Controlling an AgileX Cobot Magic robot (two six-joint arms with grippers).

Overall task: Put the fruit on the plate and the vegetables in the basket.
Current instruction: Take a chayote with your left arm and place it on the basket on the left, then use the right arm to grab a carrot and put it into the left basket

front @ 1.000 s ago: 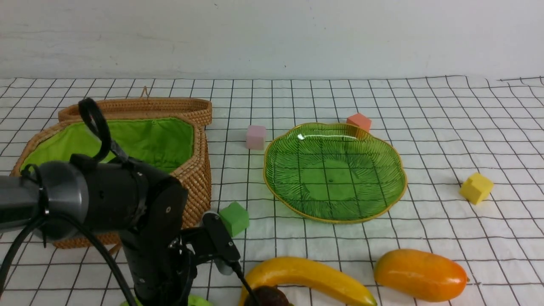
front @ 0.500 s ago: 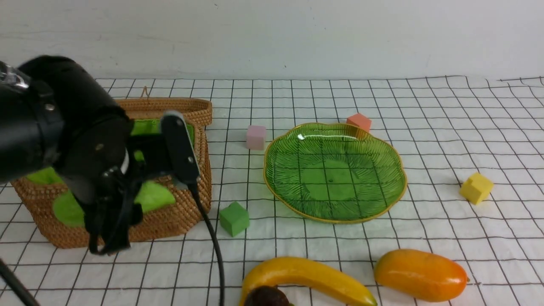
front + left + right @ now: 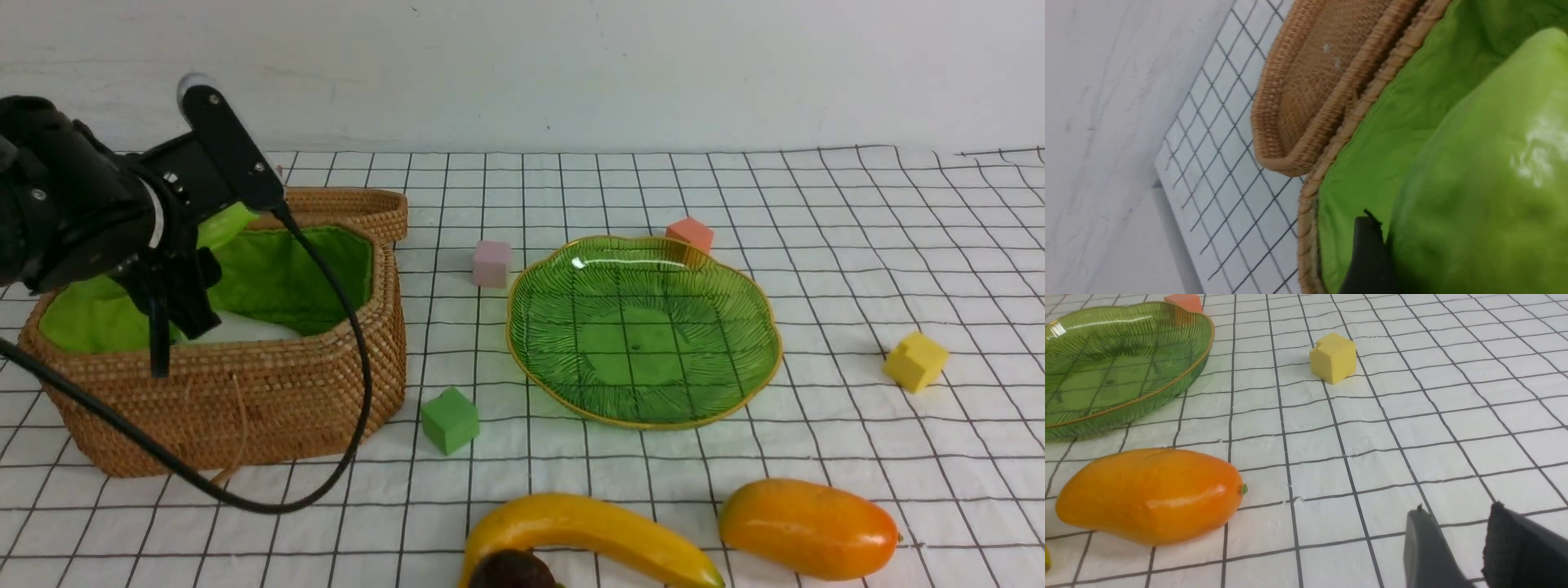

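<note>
Left gripper (image 3: 175, 282) over the open basket (image 3: 245, 400), jaws closed on the light green vegetable (image 3: 1478, 171); white radish (image 3: 241, 328) lies inside. Right gripper (image 3: 1457, 516) low over the cloth (image 3: 1412, 416), jaws slightly parted, holding nothing. Banana (image 3: 571, 531), mango (image 3: 808, 528) and maroon fruit (image 3: 510, 572) lie on the cloth, just nearer than the plate (image 3: 645, 343).

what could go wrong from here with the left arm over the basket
1. The light green vegetable in the left gripper hangs over the basket, where a white vegetable already lies; dropped, it might bounce off that.
2. The arm's black cable loops down in front of the basket and could snag it or the green cube.
3. The maroon fruit sits against the banana, so grabbing one may shove the other.
</note>
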